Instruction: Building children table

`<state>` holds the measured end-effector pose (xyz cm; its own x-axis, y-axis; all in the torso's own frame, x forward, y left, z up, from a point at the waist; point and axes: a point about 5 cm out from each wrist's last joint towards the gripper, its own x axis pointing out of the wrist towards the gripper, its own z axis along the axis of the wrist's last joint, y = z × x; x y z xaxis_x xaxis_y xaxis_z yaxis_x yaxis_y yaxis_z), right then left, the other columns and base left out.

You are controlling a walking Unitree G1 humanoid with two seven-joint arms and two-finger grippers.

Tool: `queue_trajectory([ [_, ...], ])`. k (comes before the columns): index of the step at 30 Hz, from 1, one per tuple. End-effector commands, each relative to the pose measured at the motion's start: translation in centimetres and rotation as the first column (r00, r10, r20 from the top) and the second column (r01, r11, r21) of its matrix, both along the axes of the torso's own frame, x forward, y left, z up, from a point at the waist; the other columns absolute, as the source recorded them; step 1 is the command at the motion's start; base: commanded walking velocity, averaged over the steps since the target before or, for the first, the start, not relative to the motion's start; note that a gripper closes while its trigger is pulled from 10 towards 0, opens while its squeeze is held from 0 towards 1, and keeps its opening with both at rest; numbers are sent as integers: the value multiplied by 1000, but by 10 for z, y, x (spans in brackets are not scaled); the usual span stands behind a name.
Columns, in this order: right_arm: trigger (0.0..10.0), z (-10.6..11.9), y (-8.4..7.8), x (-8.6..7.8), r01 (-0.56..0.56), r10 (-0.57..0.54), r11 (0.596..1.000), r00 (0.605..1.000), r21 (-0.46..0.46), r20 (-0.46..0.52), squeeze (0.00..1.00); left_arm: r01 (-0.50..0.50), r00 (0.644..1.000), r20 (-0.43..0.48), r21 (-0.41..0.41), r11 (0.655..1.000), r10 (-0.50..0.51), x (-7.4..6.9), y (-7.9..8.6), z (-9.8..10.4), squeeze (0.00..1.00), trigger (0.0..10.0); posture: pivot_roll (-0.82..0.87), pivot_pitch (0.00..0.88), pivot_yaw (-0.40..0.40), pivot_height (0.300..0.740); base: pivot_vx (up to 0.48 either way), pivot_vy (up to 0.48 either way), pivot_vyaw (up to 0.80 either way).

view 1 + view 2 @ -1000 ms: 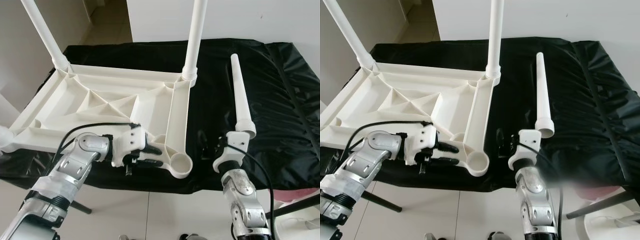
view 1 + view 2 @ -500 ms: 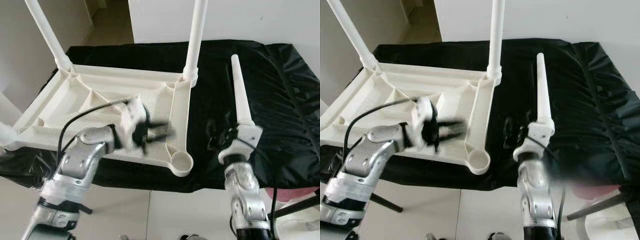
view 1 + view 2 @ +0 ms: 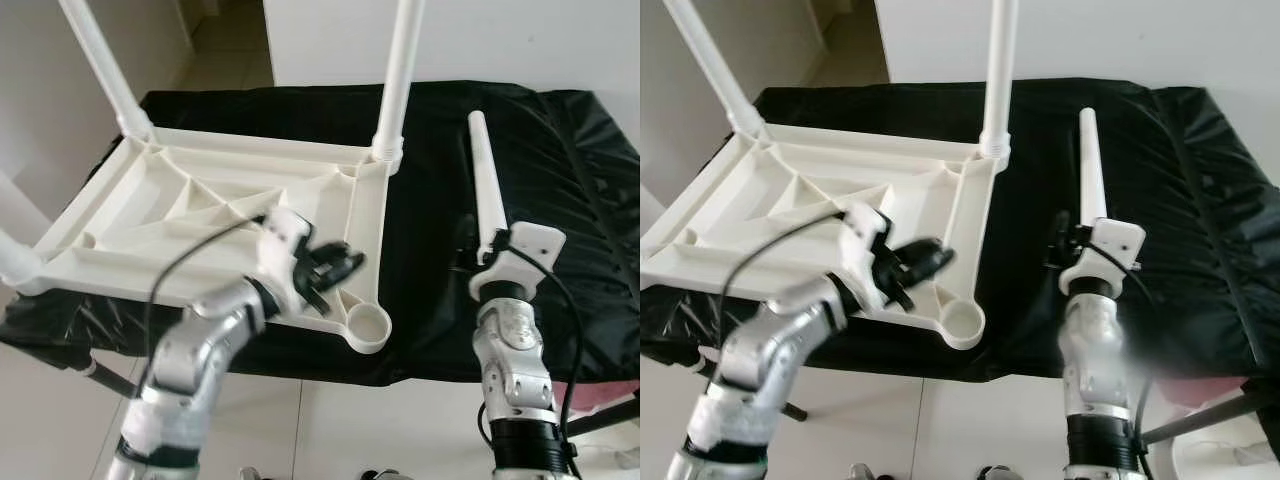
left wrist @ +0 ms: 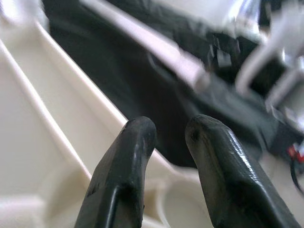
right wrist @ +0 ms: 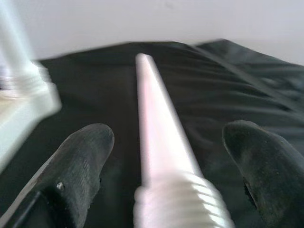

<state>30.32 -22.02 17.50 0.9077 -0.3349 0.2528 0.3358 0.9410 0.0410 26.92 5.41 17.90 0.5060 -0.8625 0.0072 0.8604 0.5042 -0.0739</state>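
Right gripper [image 5: 161, 175]: nearest to me, low on my right. I see its two black fingers [image 5: 76, 166] spread wide either side of the thick end of the loose leg, with a gap showing on both sides, so I judge it is not clamped on anything.
Loose white tapered plastic table leg [image 3: 483, 190]: it lies on the black cloth, thick ribbed end toward me between the right fingers, thin tip pointing away.
Handling of the leg: I judge it hollow, light and stiff, with a smooth skin that could slide in the pads. I would grip on the ribbed collar, where the ridges give bite and the thread end stays easy to steer.
Left gripper [image 4: 166, 137]: over the near right corner of the tabletop. Its fingers [image 4: 123, 171] stand a little apart with nothing between them.
Empty round socket [image 3: 368, 326]: at that near right corner, just beyond the left fingertips; I judge the loose leg belongs there.
Upside-down white ribbed plastic tabletop [image 3: 190, 200]: it rests on the cloth with its underside up. Broad and rigid; I would steady it by a rib or the rim beside the socket.
Black cloth-covered work surface [image 3: 580, 200]: soft and wrinkled, so parts may shift on it.
Fitted white legs [image 3: 400, 70]: two stand upright at the far corners.
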Motion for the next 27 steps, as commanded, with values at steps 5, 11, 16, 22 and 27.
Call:
queue_trajectory([
  [5, 10000, -17, -8, 0, 31, -30, 999, 995, 11, -97, 0, -51, 999, 6, 29, 998, 50, -4, -1, -2, 0, 10000, -17, 122, 50, 740, 0, 0, 0],
  [11, 10000, -25, -6, 4, -25, 29, 999, 990, 32, -138, 0, -66, 998, 14, 39, 997, 66, -4, -1, -1, 0, 10000, -19, 122, 52, 740, 0, 0, 0],
  [16, 10000, -27, -10, 11, -55, 61, 998, 985, 40, -160, 0, -74, 997, 29, 50, 996, 72, -4, -2, 0, 0, 10000, -20, 119, 52, 740, 0, 0, 0],
  [22, 10000, -33, -22, 20, -61, 76, 995, 971, 75, -225, 0, -83, 996, 31, 51, 995, 82, -4, -3, 0, 0, 10000, -18, 120, 51, 740, 0, 0, 0],
  [27, 10000, -35, -23, 23, -84, 99, 994, 965, 70, -243, 0, -92, 995, 34, 50, 995, 90, -4, -3, 1, 0, 10000, -15, 121, 47, 740, 0, 0, 0],
])
